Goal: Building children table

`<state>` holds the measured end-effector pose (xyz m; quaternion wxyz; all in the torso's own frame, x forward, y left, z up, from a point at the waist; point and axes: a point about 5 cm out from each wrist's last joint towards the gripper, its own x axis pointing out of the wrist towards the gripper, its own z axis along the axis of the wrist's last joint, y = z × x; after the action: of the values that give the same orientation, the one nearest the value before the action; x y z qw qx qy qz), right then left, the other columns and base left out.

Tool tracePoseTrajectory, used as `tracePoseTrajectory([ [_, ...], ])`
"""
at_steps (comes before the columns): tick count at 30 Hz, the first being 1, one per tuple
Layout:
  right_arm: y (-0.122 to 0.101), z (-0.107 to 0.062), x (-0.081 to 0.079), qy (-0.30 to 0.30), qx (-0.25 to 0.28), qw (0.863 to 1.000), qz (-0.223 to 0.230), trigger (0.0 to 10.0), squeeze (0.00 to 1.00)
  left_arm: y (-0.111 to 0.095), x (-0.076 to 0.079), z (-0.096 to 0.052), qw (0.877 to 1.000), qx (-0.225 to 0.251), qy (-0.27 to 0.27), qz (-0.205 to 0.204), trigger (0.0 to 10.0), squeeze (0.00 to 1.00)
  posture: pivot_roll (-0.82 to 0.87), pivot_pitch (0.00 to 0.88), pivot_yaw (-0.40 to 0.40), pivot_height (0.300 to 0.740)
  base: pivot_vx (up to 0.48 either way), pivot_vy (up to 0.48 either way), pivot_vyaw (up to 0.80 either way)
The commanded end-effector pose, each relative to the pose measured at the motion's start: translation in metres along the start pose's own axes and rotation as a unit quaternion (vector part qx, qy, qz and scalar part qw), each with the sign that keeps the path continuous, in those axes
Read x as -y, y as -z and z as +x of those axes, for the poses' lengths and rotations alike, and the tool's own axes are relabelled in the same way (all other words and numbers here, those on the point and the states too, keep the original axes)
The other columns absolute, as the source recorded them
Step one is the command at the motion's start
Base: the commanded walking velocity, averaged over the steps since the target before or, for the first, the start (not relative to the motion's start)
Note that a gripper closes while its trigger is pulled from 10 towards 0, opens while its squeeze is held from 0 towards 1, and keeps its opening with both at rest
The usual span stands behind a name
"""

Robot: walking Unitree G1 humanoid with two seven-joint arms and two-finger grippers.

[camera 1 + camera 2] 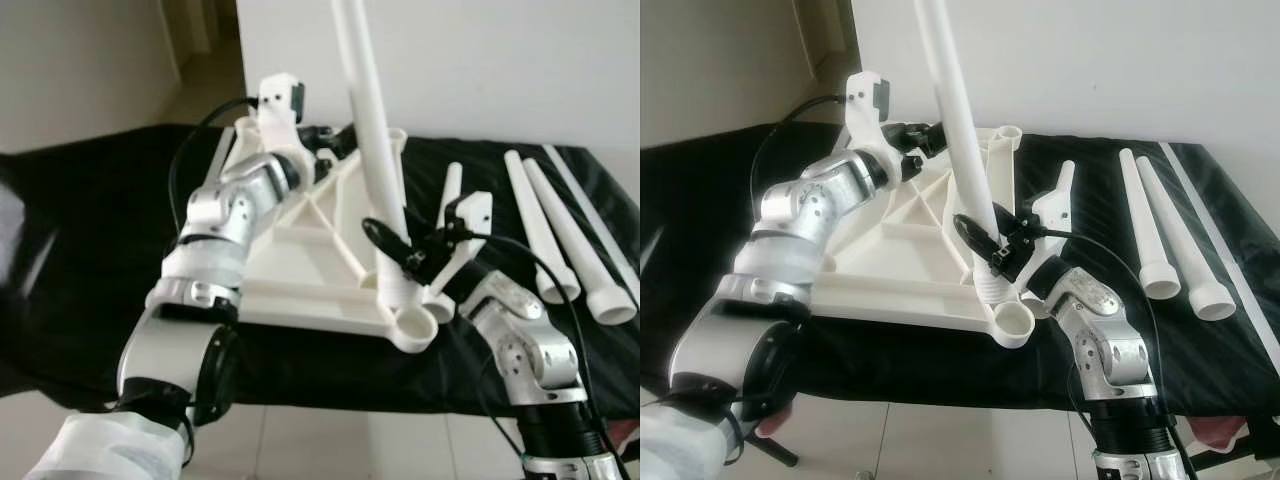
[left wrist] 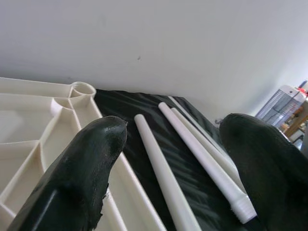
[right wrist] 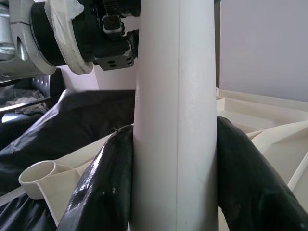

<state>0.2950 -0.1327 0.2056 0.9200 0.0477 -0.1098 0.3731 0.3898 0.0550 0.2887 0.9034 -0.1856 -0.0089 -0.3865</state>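
Observation:
A white table frame [image 1: 300, 250] lies upside down on a black cloth. One white leg [image 1: 375, 130] is held upright above the frame's front right. My right gripper [image 1: 400, 255] is shut on this leg low down, and both fingers [image 3: 106, 183] press its sides [image 3: 175, 120]. At the frame's far edge my left gripper [image 1: 925, 135] hovers open, its fingers [image 2: 82, 178] wide apart with nothing between them. The front corner socket [image 1: 415, 325] beside the leg is hollow.
Loose white legs [image 1: 545, 235] lie side by side on the cloth to the right, with another [image 1: 450, 195] close behind my right wrist. A thin white rod [image 1: 590, 210] lies past them. A white wall rises directly behind. The cloth's front edge [image 1: 330, 400] drops to a tiled floor.

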Motion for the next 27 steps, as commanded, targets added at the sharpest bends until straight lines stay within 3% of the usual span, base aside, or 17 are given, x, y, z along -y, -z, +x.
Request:
tracePoseTrajectory([
  [1, 0.008, 0.001, -0.001, -0.014, -0.022, 1.0, 0.009, 10.0, 0.0, -0.014, 0.026, 0.005, 0.993, 0.017, 0.116, 0.012, 10.0, 0.0, 0.02, 0.0, 0.001, 0.74, 0.0, 0.0, 0.0],
  [11, 0.011, 0.005, 0.003, -0.009, -0.034, 0.999, 0.005, 10.0, 0.0, -0.014, 0.045, 0.013, 0.989, 0.019, 0.145, 0.009, 10.0, 0.0, 0.03, 0.0, -0.003, 0.74, 0.0, 0.0, 0.0],
  [16, 0.014, 0.006, 0.005, -0.009, -0.043, 0.999, 0.005, 10.0, 0.0, -0.005, 0.062, 0.022, 0.986, 0.013, 0.163, -0.015, 10.0, 0.0, 0.03, 0.0, -0.012, 0.74, 0.0, 0.0, 0.0],
  [27, 0.015, 0.009, 0.003, -0.016, -0.04, 0.999, 0.012, 10.0, 0.0, -0.009, 0.066, 0.024, 0.986, 0.016, 0.169, -0.007, 10.0, 0.0, 0.02, 0.0, -0.006, 0.74, 0.0, 0.0, 0.0],
])
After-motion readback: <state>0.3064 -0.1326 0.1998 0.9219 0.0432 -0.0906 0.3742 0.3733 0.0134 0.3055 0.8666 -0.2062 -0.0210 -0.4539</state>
